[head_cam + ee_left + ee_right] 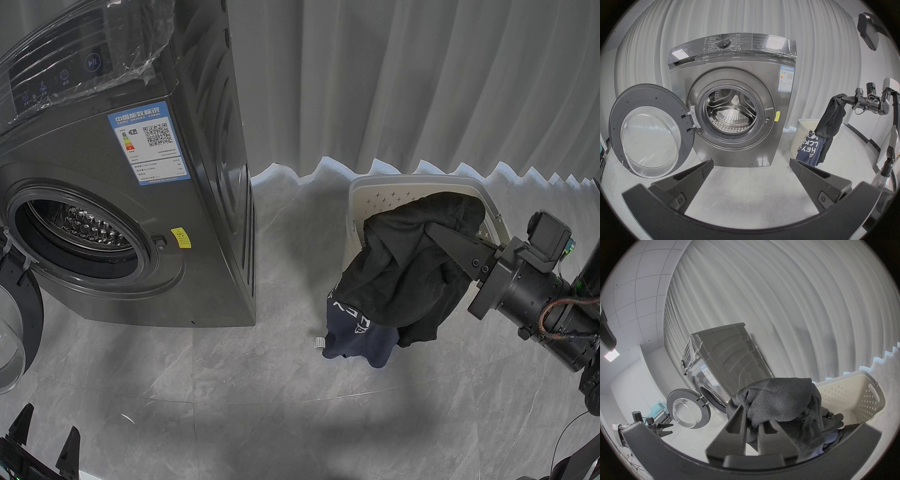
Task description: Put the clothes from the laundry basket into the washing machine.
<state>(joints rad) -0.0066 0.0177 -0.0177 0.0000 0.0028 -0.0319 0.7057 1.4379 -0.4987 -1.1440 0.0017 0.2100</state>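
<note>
Right gripper [435,232], black garment [400,275] over basket [390,187]

You see the black garment [400,269] hanging from the right end effector [435,232] over the cream laundry basket [406,184], a navy shirt [353,337] draped over its rim; the grey washing machine [206,187] has its door [650,93] wide open.

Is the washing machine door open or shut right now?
Open: the door stands swung wide on its hinge, leaving the steel drum exposed.
</note>
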